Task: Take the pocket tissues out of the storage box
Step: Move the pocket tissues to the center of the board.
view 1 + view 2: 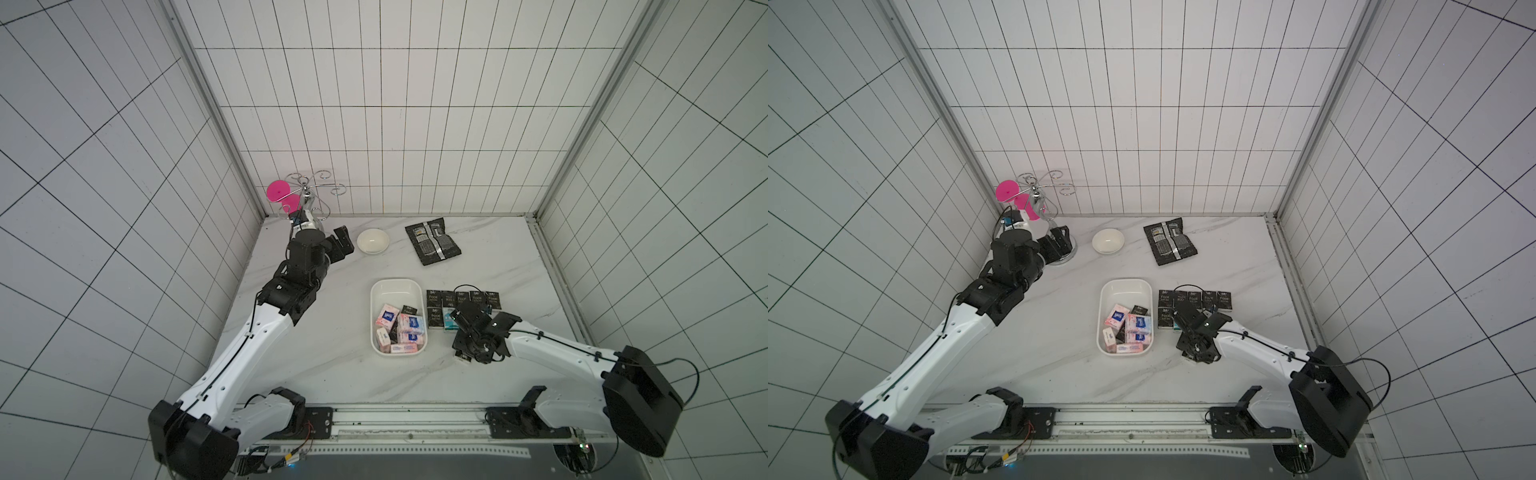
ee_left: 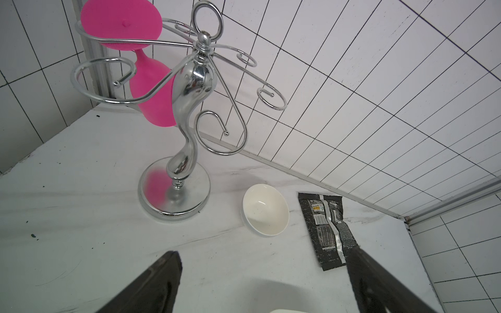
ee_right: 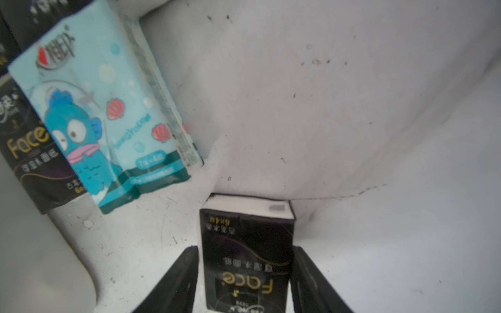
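The white storage box [image 1: 392, 284] sits mid-table, with several pink-white and black pocket tissues [image 1: 401, 332] heaped at its near end. Several more black packets [image 1: 461, 299] and a teal one [image 3: 108, 113] lie in rows on the table to its right. My right gripper [image 3: 245, 271] hangs low over the table in front of those rows. Its two fingers press against the sides of a black "Face" packet [image 3: 246, 244]. My left gripper [image 1: 343, 239] is open and holds nothing, far back on the left beside the white bowl [image 1: 372, 241].
A chrome cup stand [image 1: 309, 195] with a pink glass [image 1: 277, 191] hanging on it fills the back left corner. A flat black foil pouch [image 1: 433, 241] lies at the back right. Tiled walls close in three sides.
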